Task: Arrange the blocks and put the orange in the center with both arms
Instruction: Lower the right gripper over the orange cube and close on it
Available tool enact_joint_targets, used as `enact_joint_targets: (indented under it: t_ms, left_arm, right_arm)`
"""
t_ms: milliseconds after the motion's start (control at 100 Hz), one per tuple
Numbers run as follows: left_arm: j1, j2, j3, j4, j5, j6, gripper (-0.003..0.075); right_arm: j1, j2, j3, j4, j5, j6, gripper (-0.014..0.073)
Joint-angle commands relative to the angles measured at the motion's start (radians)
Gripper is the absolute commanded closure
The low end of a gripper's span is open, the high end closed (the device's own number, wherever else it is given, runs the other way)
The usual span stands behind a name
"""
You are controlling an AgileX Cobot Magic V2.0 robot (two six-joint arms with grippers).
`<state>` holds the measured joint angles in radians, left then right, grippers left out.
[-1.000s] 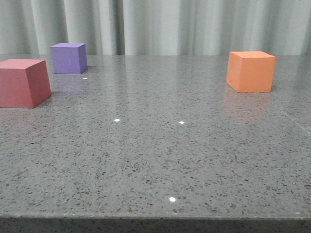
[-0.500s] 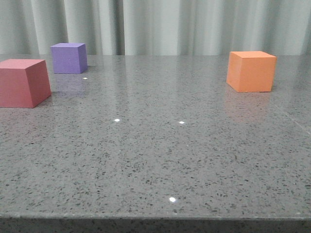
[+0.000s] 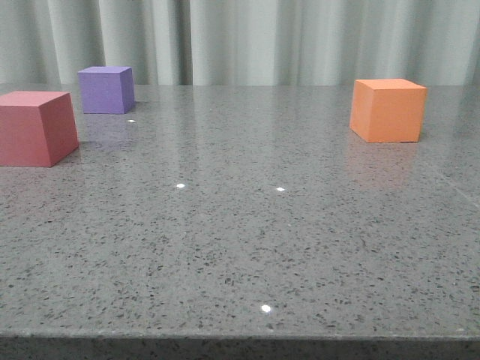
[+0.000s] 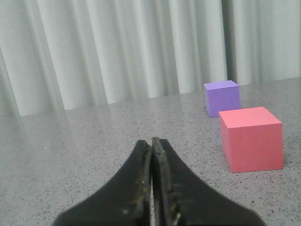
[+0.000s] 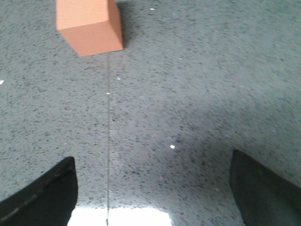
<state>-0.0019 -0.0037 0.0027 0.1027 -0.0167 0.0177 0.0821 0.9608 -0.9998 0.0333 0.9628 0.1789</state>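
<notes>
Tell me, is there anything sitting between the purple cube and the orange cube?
No. In the front view, only bare speckled grey tabletop separates the purple cube from the orange cube; the red cube sits nearer, off that line.

Orange cube, purple cube, pinkish-red cube.

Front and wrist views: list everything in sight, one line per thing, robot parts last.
Orange cube: one, orange, right side of the table, toward the back.
Purple cube: one, purple, far left, near the curtain.
Red cube: one, pinkish-red, left edge, nearer than the purple cube and apart from it.
Table: one, speckled grey stone, under all three cubes.
Curtain: one, pale grey-green, pleated, behind the table.
Left gripper: one, black, fingers pressed together, holding nothing, seen only in the left wrist view.
Right gripper: one, black, fingers spread wide, short of the orange cube, seen only in the right wrist view.
</notes>
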Motion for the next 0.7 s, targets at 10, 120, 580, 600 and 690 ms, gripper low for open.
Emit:
enact_joint_targets:
  t_ms: [10,120,580,600,690]
  left_arm:
    - [0.002,-0.037,0.043,0.0,-0.08,-0.01,0.0741]
    - [0.002,-0.037,0.043,0.0,-0.08,-0.01,0.0741]
    - [0.002,-0.037,0.043,0.0,-0.08,-0.01,0.0741]
    - [0.002,-0.037,0.043,0.0,-0.08,-0.01,0.0741]
    - [0.002,-0.037,0.043,0.0,-0.08,-0.01,0.0741]
  right_arm:
    - [0.038,0.065,-0.076,0.022,-0.064,-0.037,-0.0053]
    - [0.108,0.184,-0.165,-0.001,-0.068,-0.037,-0.0053]
    - [0.181,0.656,-0.586,-0.136,-0.07,-0.037,-0.0053]
    - [0.181,0.665,-0.598,-0.138,-0.067,-0.037,-0.0053]
    - [0.181,0.713,-0.64,-0.157,-0.055,-0.034,-0.0053]
